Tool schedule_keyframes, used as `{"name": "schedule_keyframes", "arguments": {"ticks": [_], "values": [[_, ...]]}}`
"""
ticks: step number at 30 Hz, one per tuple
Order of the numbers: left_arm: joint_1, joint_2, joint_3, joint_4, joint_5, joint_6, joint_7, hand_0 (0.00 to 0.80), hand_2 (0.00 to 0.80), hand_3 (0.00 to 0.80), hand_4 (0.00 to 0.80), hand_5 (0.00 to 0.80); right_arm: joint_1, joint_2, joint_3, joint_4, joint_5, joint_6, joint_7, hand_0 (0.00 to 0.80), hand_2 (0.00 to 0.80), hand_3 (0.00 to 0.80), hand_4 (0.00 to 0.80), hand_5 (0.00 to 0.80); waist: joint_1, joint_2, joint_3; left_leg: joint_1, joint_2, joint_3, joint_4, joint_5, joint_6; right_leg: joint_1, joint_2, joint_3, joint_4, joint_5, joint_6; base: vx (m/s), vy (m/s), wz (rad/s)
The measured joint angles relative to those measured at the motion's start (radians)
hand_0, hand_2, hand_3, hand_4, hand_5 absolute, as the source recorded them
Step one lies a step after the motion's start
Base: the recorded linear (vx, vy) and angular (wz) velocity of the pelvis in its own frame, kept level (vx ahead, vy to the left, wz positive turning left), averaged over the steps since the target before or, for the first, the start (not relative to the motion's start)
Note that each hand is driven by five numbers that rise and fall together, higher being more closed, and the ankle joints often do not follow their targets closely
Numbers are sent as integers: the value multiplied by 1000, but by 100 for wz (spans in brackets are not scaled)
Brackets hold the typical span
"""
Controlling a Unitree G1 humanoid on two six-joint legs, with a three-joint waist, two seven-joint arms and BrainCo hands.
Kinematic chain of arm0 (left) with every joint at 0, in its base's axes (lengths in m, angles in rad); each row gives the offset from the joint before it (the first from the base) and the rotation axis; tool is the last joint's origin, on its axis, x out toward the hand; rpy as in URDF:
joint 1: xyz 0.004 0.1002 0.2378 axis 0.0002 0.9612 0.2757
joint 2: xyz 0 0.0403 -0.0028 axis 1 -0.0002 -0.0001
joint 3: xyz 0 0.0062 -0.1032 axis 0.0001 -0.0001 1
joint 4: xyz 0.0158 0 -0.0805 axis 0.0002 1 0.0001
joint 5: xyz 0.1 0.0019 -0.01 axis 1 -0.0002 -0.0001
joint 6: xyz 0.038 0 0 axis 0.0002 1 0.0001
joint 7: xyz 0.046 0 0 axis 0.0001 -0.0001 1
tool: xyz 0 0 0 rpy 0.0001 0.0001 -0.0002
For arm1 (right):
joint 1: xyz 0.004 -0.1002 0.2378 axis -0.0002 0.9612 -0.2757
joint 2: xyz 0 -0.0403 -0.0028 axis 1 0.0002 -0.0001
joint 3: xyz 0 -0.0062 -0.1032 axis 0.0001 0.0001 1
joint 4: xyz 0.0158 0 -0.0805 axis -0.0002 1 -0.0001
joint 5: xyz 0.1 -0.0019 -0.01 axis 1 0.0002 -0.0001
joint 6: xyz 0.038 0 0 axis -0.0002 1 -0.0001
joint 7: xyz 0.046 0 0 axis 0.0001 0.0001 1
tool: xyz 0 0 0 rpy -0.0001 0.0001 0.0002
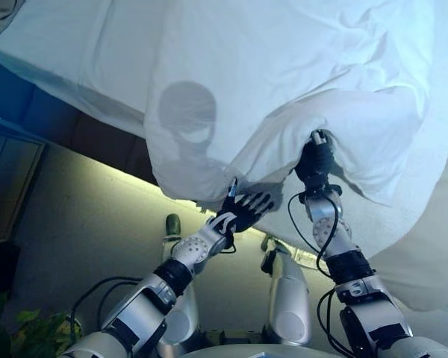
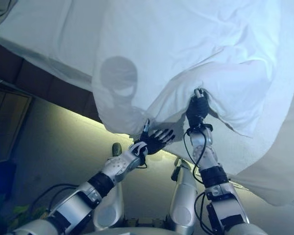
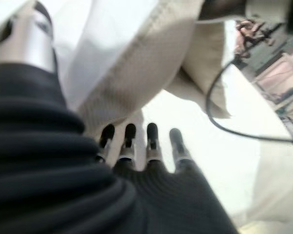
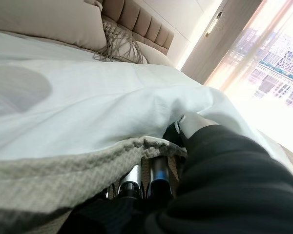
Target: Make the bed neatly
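Left hand (image 1: 243, 210) spread open below duvet (image 1: 284, 97); right hand (image 1: 314, 160) grips its edge.

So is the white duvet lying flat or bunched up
Bunched up: the white duvet gathers into folds where the right robot hand grips its edge.

Pale beige smooth floor (image 1: 82, 224) runs beside the bed, with a bright strip of light along the bed's base. Dark brown panelled bed base (image 1: 97, 138) under the overhang. Green leafy plant (image 1: 22, 332) at the lower corner. Beige tufted upholstered headboard (image 4: 136, 22) at the far end, a beige pillow (image 4: 49, 22) and a fringed cushion (image 4: 122, 46) against it. Tall bright window (image 4: 273, 63) with sheer light, taupe frame (image 4: 224, 34) beside it.
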Motion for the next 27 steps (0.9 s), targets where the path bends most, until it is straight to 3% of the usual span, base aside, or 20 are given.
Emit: {"name": "schedule_keyframes", "arguments": {"ticks": [8, 21, 22, 23, 27], "values": [[-65, -60, 99, 0, -3, -129, -18, 0, 0, 0, 0, 0, -30, 1, 28, -11, -18, 4, -32, 800, 800, 800, 800, 800, -39, -5, 3, 18, 5, 52, 15, -11, 18, -1, -9, 33, -2, 6, 3, 5, 91, -8], [-100, -64, 156, -38, -15, -197, -45, 0, 0, 0, 0, 0, -50, -1, 70, -12, -19, 8, -43, 800, 800, 800, 800, 800, -53, -6, 3, 55, 13, 88, -7, -8, 14, 9, -6, 54, -25, 22, 2, 16, 27, -6], [-106, -63, 159, -38, -15, -201, -45, 624, 624, 624, 624, 624, -54, -1, 70, -12, -19, 8, -43, 800, 800, 800, 800, 800, -54, -6, 3, 55, 13, 88, -7, -9, 14, 9, -6, 54, -26, 22, 2, 0, 0, 0], [-110, -62, 159, -39, -15, -208, -46, 800, 800, 800, 800, 800, -56, -1, 70, -12, -19, 8, -43, 800, 800, 800, 800, 800, -55, -6, 3, 55, 13, 88, -7, -9, 14, 9, -6, 54, -26, 22, 2, 0, 0, 0], [-112, -62, 160, -39, -16, -220, -46, 800, 800, 800, 800, 800, -66, -1, 71, -12, -19, 9, -43, 800, 800, 800, 800, 800, -54, -6, 3, 55, 13, 88, -11, -9, 14, 10, -6, 54, -29, 22, 2, 0, 0, 0]]}}
